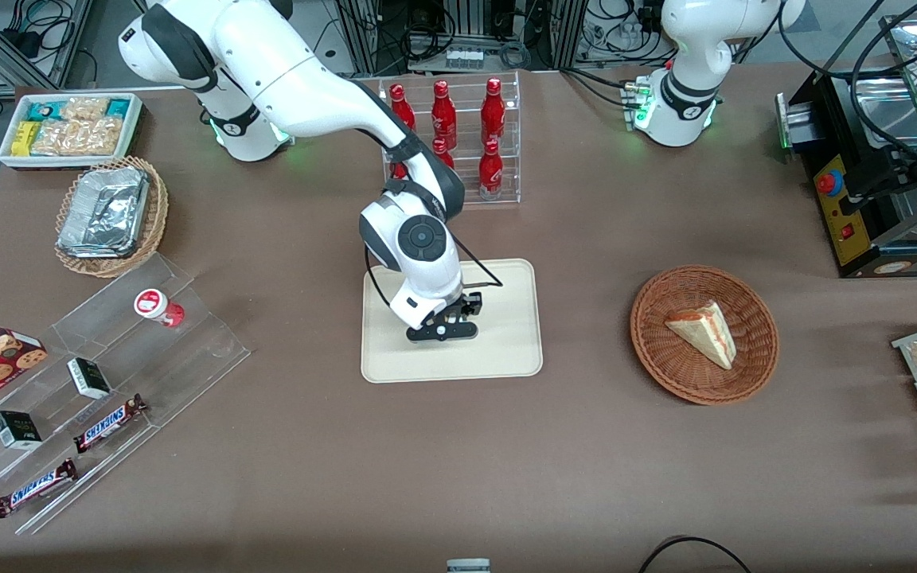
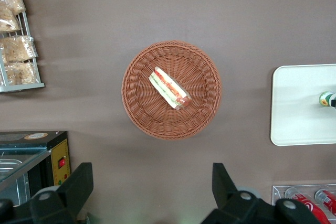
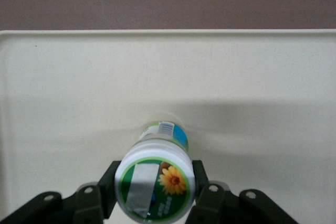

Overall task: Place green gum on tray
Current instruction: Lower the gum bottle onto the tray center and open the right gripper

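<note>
The end effector (image 3: pixel 155 190) grips the green gum (image 3: pixel 156 181) (lid uppermost) low over the cream tray (image 1: pixel 506 350) on the counter (image 1: pixel 458 461).

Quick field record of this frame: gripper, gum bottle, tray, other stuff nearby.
gripper: right arm's gripper low over the tray, fingers shut on the bottle
green gum: small bottle with white-and-green round lid, held upright, base at the tray surface
tray: flat cream-beige rectangular tray, mid-table
red bottle: red-and-white-lidded bottle on the clear stepped stand
basket: round brown wicker basket holding a sandwich wedge
</note>
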Tool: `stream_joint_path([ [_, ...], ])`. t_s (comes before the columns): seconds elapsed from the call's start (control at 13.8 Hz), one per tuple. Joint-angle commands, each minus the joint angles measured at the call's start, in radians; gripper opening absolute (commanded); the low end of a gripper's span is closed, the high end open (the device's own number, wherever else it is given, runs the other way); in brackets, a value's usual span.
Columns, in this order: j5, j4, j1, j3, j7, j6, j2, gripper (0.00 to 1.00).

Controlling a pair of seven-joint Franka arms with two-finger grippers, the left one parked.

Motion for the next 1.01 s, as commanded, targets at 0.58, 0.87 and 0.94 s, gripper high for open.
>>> stream_joint_path([
  [0.58, -0.013, 0.027, 0.009, -0.010, 0.012, 0.003, 0.016, 1.00],
  [0.87, -0.013, 0.024, 0.006, -0.010, 0.006, -0.017, -0.014, 1.00],
  [0.94, -0.013, 0.022, 0.004, -0.010, 0.001, -0.050, -0.036, 1.00],
])
